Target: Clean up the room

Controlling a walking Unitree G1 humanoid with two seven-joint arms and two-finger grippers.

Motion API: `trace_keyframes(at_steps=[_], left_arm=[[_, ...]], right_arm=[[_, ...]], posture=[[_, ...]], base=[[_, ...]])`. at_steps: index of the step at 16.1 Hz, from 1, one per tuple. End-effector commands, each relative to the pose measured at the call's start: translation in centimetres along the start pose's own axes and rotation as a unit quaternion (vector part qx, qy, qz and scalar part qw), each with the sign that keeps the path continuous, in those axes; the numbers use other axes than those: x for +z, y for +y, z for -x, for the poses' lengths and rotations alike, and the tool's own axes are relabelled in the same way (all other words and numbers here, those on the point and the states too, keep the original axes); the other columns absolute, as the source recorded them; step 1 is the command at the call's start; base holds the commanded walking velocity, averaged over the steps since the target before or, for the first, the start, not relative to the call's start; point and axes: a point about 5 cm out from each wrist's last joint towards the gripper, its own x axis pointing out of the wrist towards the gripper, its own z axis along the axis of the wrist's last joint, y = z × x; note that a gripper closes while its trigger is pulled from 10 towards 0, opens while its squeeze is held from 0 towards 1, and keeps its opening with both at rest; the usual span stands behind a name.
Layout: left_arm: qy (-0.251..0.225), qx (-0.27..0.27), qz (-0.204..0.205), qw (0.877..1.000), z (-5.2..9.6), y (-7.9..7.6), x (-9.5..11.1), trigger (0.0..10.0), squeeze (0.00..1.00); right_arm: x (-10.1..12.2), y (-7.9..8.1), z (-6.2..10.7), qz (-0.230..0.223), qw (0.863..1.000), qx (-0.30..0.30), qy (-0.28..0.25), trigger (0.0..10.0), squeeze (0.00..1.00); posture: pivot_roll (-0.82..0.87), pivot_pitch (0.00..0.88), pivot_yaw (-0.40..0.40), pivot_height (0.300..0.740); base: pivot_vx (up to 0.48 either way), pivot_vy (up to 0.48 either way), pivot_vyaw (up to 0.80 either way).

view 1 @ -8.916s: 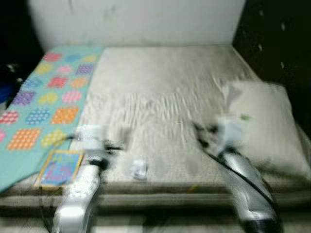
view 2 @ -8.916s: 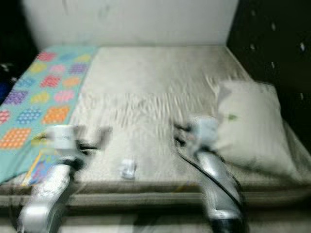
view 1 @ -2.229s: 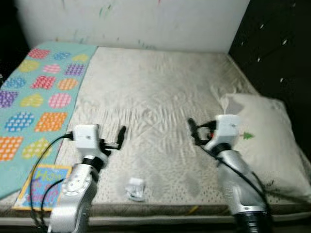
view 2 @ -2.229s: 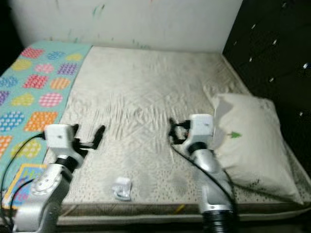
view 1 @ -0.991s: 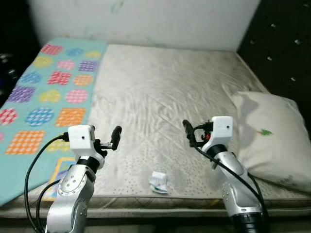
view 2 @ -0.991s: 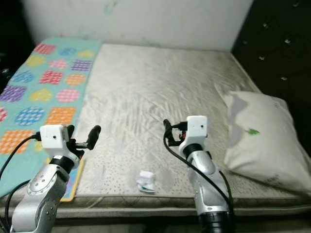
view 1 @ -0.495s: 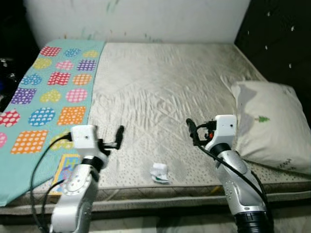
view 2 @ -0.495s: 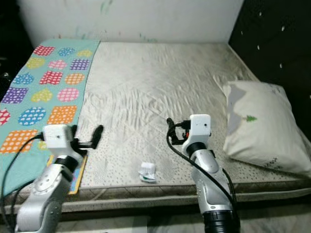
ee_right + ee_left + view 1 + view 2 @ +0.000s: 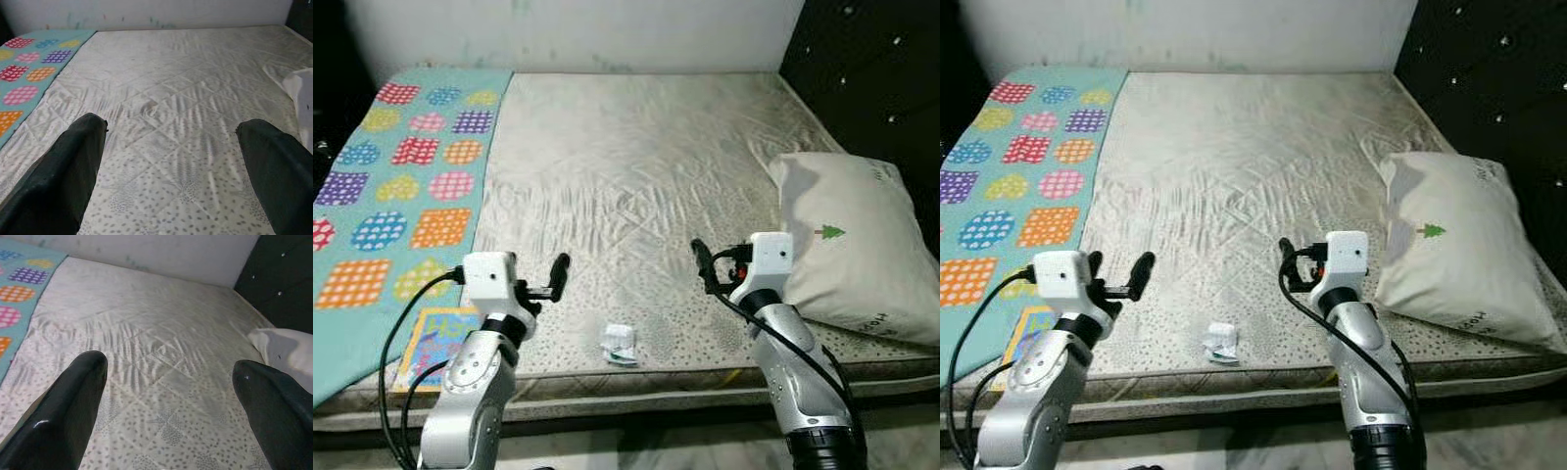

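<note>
A small crumpled white wrapper (image 9: 620, 343) lies on the bare grey mattress (image 9: 636, 166) near its front edge. It sits between my two arms. My left gripper (image 9: 556, 274) is held above the mattress to the wrapper's left, open and holding nothing. To the wrapper's right, my right gripper (image 9: 702, 264) hovers open and is likewise holding nothing. Both wrist views show wide-spread black fingers (image 9: 73, 401) (image 9: 68, 161) over the quilted mattress. A colourful children's book (image 9: 435, 338) lies at the front left corner, under my left arm.
A teal blanket with bright patches (image 9: 401, 166) covers the bed's left strip. A white pillow with a small green tree (image 9: 847, 245) lies at the right edge. A dark studded wall (image 9: 871, 78) stands to the right and a white wall (image 9: 568, 29) behind.
The whole picture has shifted as my head moved, and more of the bed's front edge shows. Both arms have moved a little lower, and the wrapper, book and pillow lie where they were.
</note>
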Motion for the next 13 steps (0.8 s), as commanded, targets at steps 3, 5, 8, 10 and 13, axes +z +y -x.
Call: trace_keyframes(at_steps=[3,5,8,10,13], left_arm=[[0.011,0.004,-0.002,1.000,0.21,0.31,-0.41,10.0,0.00],[0.012,0.005,-0.002,1.000,0.16,0.34,-0.44,10.0,0.00],[0.013,0.008,-0.004,1.000,0.16,0.42,-0.40,10.0,0.00],[0.014,0.010,-0.004,1.000,0.13,0.46,-0.36,10.0,0.00],[0.013,0.012,-0.005,1.000,0.06,0.50,-0.30,10.0,0.00]], right_arm=[[0.04,0.03,0.13,0.001,1.000,0.006,-0.003,10.0,0.00],[0.06,0.11,0.12,-0.002,1.000,0.011,-0.004,10.0,0.00],[0.14,0.22,0.13,-0.003,1.000,0.013,-0.006,10.0,0.00],[0.13,0.24,0.13,-0.007,1.000,0.014,-0.005,10.0,0.00],[0.20,0.24,0.09,-0.007,1.000,0.014,-0.007,10.0,0.00]], posture=[[-0.02,0.067,-0.040,0.740],[-0.02,0.067,-0.040,0.740],[-0.02,0.071,-0.040,0.740],[-0.02,0.077,-0.037,0.721],[-0.02,0.084,-0.036,0.681]], base=[[0.000,0.000,0.00],[0.000,0.000,0.00],[0.000,0.000,0.00],[0.000,0.000,0.00],[0.000,0.000,0.00]])
